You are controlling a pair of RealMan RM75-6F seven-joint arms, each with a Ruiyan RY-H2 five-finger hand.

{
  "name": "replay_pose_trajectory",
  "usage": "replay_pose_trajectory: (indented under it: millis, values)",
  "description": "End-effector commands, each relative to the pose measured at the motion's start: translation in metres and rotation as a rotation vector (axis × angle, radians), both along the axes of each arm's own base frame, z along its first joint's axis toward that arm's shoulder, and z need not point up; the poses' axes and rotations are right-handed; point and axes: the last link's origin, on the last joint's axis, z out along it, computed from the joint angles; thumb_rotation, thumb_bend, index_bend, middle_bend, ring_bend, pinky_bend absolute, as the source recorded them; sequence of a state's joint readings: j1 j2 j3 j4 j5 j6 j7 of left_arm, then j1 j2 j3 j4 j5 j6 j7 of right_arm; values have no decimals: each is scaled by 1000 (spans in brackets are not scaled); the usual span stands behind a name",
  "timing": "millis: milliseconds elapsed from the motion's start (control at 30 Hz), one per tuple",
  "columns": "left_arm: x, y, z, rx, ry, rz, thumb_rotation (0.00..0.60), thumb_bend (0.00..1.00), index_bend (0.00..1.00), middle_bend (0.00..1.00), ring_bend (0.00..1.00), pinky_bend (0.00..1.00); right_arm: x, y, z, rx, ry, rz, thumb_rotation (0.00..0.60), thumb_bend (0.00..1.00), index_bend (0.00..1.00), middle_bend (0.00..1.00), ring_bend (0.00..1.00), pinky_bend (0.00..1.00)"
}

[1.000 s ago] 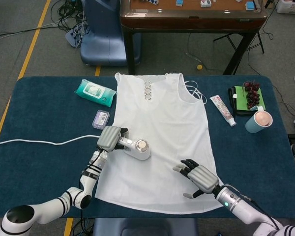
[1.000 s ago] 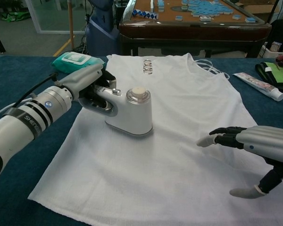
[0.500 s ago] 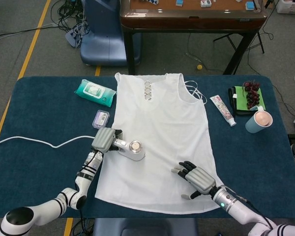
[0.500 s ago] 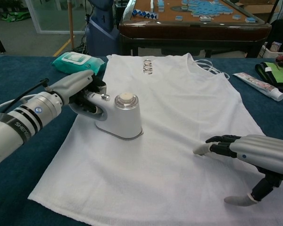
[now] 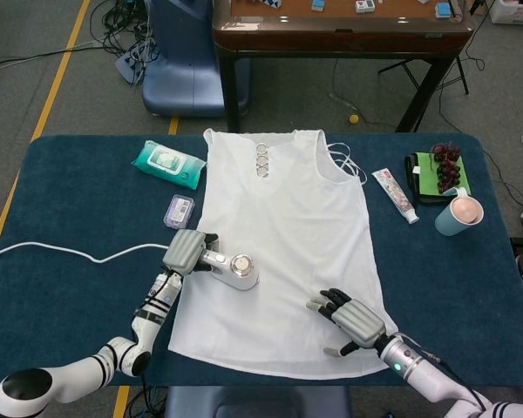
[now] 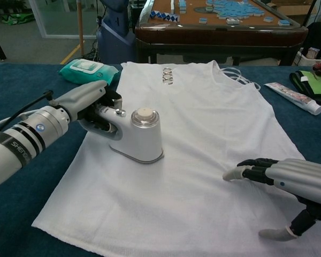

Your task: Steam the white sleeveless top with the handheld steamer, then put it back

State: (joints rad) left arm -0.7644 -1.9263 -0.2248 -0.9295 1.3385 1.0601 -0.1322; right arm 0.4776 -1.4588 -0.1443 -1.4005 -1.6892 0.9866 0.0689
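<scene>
Left hand (image 6: pixel 88 104) grips the steamer (image 6: pixel 138 135) standing on the white top (image 5: pixel 288 235), right hand (image 6: pixel 289 182) empty with fingers spread, so steaming looks underway and putting back remains.

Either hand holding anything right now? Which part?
Left hand grips the steamer by its handle, base resting on the white top. Right hand holds nothing, fingers spread.

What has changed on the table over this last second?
The left robot hand slid the steamer down the white top toward the hem and the left edge, then nudged it slightly back right. The open right robot hand drew back toward the hem. The grip on the steamer, the wipes and the cup stayed put.
</scene>
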Motion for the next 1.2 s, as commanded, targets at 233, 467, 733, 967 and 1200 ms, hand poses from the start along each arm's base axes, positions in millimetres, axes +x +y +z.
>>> replay_pose_trajectory:
  millis: [233, 467, 733, 967, 1200]
  values:
    - [26, 2, -14, 0, -49, -14, 600, 246, 874, 784, 682, 618, -2, 0, 2, -6, 1, -9, 459, 240, 39, 132, 0, 15]
    - [26, 1, -21, -4, -24, -32, 600, 246, 874, 783, 681, 618, -2, -2, 2, -5, -1, -11, 460, 240, 39, 132, 0, 15]
    - [10, -7, -15, -26, -7, -38, 600, 246, 874, 783, 679, 618, 0, -1, 0, 3, -3, -7, 460, 240, 40, 132, 0, 15]
    - [2, -17, -8, -50, 15, -58, 600, 246, 874, 782, 678, 618, 2, 1, -1, 12, -1, -1, 462, 240, 40, 132, 0, 15]
    - [-4, -25, 2, -57, 13, -73, 600, 246, 874, 782, 677, 618, 3, 3, -2, 20, 2, 1, 459, 240, 39, 132, 0, 15]
